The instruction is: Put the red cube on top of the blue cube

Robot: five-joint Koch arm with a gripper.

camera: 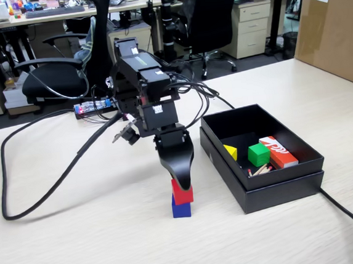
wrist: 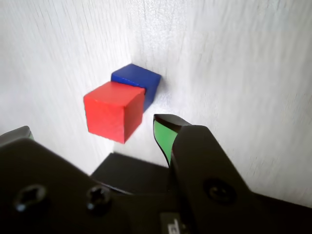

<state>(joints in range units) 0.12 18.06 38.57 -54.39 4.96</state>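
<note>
**On the worktop, red is sitting on blue**

At the middle of the pale worktop (camera: 81, 239), the red cube (camera: 182, 194) is resting on top of the blue cube (camera: 181, 208), shifted a little to the right in the fixed view so that it is not lining up squarely. In the wrist view the red cube (wrist: 114, 111) is covering part of the blue cube (wrist: 139, 81), leaving a wide band of blue showing behind it.

The pincer (camera: 181, 182) is hanging just above the stack, its dark tip overlapping the red cube's upper edge in the fixed view. In the wrist view the pincer (wrist: 92, 134) is standing parted: the green-padded finger (wrist: 163, 136) is sitting clear of the red cube's right side with bare worktop showing between them, and the other jaw is peeking in at the left edge. It is gripping nothing.

To the right in the fixed view, well apart from the stack, a black box (camera: 280, 188) is holding a green cube (camera: 258, 154), a yellow piece (camera: 231, 152) and a red-and-white box (camera: 278, 151). Black cables (camera: 45, 186) are trailing across the worktop behind the arm.
</note>
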